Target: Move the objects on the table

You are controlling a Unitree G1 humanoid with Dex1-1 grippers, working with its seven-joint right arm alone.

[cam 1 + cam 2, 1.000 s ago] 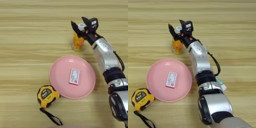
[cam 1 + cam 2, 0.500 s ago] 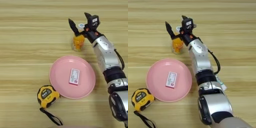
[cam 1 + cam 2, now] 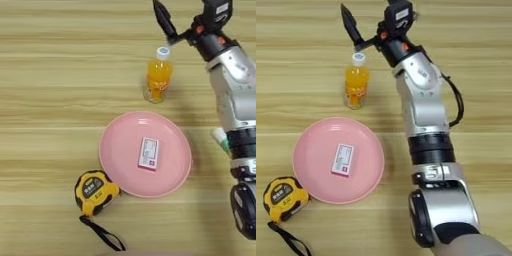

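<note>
While the orange-juice bottle [image 3: 356, 81] stands upright on the worktop [image 3: 301, 55] beyond the pink plate [image 3: 311, 165], the claw [image 3: 370, 22] is held wide open above its cap, gripping nothing.

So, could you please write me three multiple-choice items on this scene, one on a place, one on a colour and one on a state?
1. Where does the small white card lie?
A. on the pink plate
B. on the bare table
C. under the tape measure

2. What colour is the juice bottle's cap?
A. red
B. white
C. black

3. How does the juice bottle stand?
A. on its side
B. upright, held in the right gripper
C. upright on the table, untouched

Key: 1 A, the card rests inside the plate. 2 B, the cap is white. 3 C, the fingers are above and beyond it.
</note>
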